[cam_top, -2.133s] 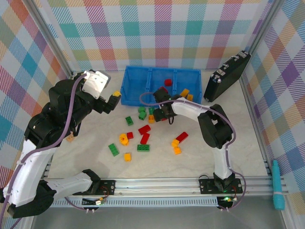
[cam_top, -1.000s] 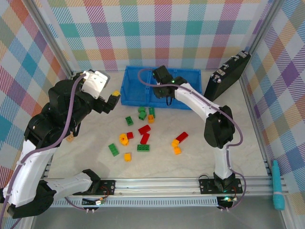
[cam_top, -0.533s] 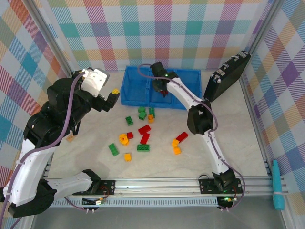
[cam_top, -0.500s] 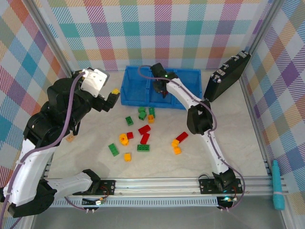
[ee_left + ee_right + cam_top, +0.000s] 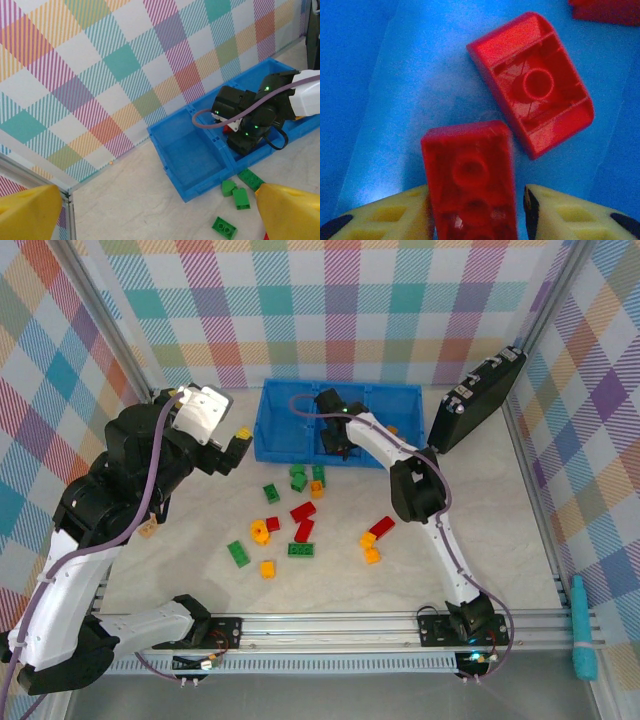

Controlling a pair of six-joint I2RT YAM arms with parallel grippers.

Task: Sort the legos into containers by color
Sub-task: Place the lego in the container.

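Left hand [image 5: 237,443] spread, right hand [image 5: 337,437] slightly parted

Tabletop [image 5: 500,540]: pale, marbled, matt; reference for all positions.
Back wall [image 5: 340,310], at tabletop's far edge: pastel plaid in teal, pink, orange, purple, yellow.
Left wall [image 5: 50,360] and right wall [image 5: 600,390], flanking tabletop: same plaid, squares set diagonally.
Aluminium post [image 5: 118,338], rising from tabletop's far left corner where walls meet.
Aluminium rail [image 5: 330,625], along tabletop's near edge.
Black case [image 5: 478,400], tabletop's far right corner, tilted against right wall.
Teal cylinder [image 5: 583,640], just outside tabletop's near right corner.
Light even; shadows soft, short.
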